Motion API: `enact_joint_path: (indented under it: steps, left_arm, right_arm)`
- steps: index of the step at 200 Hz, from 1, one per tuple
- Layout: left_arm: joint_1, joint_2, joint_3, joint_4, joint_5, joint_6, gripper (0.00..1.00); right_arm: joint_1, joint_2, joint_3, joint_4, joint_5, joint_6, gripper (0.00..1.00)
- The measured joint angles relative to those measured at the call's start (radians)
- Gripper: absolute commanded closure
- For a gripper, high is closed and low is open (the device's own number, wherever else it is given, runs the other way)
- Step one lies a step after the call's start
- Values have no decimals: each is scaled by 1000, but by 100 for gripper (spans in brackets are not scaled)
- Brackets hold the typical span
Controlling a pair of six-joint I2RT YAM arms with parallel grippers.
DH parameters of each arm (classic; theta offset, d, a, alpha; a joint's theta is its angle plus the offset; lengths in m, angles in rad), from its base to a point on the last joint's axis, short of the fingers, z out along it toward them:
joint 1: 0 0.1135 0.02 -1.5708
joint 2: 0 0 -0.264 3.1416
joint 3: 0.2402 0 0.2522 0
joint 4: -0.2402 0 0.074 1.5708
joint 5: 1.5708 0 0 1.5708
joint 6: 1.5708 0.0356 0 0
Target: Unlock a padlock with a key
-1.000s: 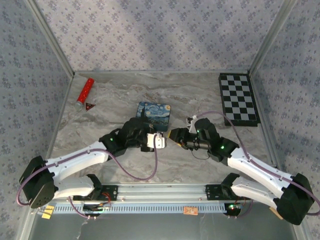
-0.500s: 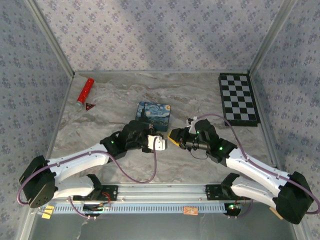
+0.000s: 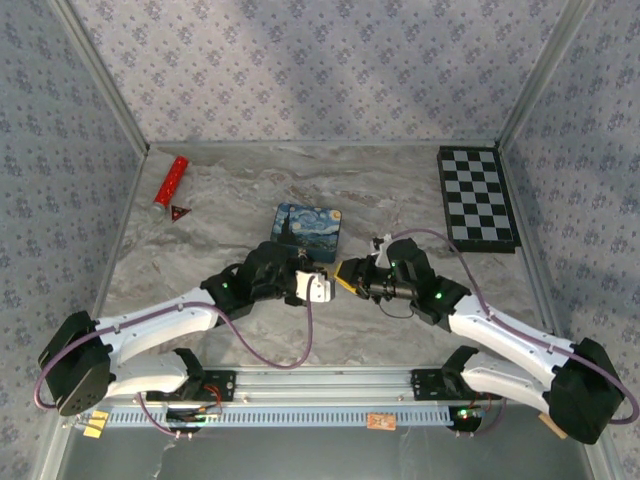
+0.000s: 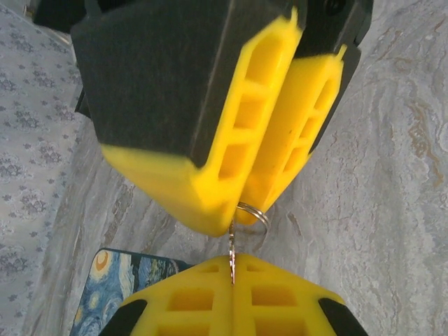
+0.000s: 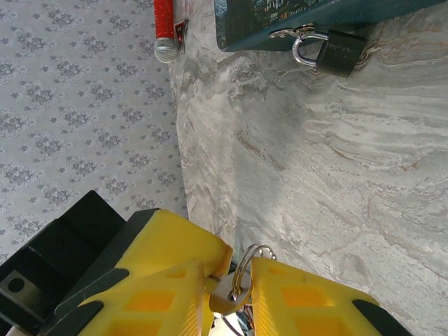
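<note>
Seen from the right wrist, the padlock (image 5: 334, 50) sits at the upper right of the frame. Its silvery shackle is hooked through a hasp on the edge of the blue painted tin (image 5: 315, 12), and its dark body rests on the marble table (image 5: 336, 175). The top edge cuts off most of the tin, and the padlock's keyhole is turned out of sight.

At bottom centre the right gripper (image 5: 239, 260) has its jaws narrow, with the key (image 5: 222, 299) and its key ring (image 5: 245, 253) in the slit. I cannot tell whether they actually pinch, and the blade is hidden.

In the left wrist view, the left gripper (image 4: 232, 266) at the bottom is pressed tight on the key's thin edge. The ring is just above, touching the other claw's tips.

From above, both claws meet at frame centre, just below the tin. Bare marble lies between them and the padlock. A red cylinder (image 3: 169, 181) and a chessboard (image 3: 477, 197) lie well apart by the walls.
</note>
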Motion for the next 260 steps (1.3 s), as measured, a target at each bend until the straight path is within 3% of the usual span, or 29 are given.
enact_joint_path:
  steps: [70,88,111,178,217,260]
  left_arm:
    - [-13,19,0,15,-21,7,99]
    - [-14,20,-6,18,-26,8,93]
    - [-18,20,-10,25,-31,9,77]
    - [5,5,-41,48,-26,-59,57]
    - [130,-86,-52,53,49,-251,56]
    - [291,-89,-10,-26,26,-745,56]
  right_arm:
    - [-7,14,0,3,2,14,91]
    - [-7,11,0,2,4,14,95]
    - [-7,4,0,-4,6,10,100]
    - [-6,-56,1,-100,65,-60,100]
    - [4,-106,0,-149,183,-153,100]
    - [29,-167,-7,-193,321,-262,100]
